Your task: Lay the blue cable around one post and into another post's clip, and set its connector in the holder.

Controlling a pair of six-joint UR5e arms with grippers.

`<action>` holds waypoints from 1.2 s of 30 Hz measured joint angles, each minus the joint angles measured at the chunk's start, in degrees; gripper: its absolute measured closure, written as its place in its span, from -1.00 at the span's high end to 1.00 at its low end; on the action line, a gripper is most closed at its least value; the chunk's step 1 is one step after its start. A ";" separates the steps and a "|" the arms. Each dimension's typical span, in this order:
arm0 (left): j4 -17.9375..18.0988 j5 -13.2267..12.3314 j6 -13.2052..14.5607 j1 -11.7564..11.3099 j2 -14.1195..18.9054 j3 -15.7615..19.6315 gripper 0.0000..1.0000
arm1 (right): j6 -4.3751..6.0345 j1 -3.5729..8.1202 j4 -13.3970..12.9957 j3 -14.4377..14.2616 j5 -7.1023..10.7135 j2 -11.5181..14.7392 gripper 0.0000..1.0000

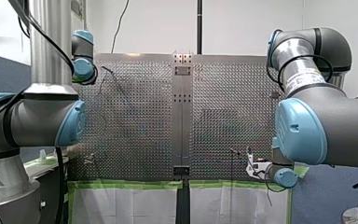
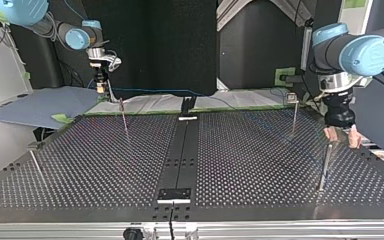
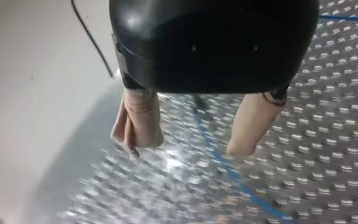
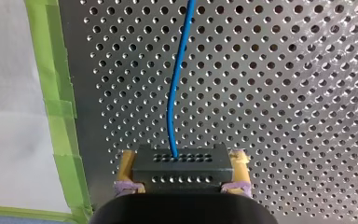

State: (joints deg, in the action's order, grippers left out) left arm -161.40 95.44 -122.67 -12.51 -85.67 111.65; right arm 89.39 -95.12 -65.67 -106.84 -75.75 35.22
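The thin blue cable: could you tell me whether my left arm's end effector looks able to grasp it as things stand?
Probably yes: the left end effector is open, and the thin blue cable runs under the gap between its beige pads, nothing between them.

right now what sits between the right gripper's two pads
The black connector, held by the right gripper, with the blue cable running out ahead. The right wrist view shows it.
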 joint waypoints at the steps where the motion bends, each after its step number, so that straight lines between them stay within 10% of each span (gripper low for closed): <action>1: -0.54 0.52 0.52 -0.01 0.51 -0.49 1.00 | 0.00 -0.03 0.01 0.00 0.00 0.00 -1.00; 20: -10.73 9.63 10.74 0.79 8.57 -10.66 1.00 | 0.01 -0.20 0.13 0.10 -0.06 0.00 -1.00; 36: -20.65 4.44 20.63 2.65 8.03 -13.45 1.00 | 0.01 -0.20 0.18 0.17 -0.07 0.01 -1.00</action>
State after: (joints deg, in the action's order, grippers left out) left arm -182.04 99.88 -102.03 -9.86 -77.64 98.20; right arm 89.40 -95.32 -65.49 -106.66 -75.82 35.23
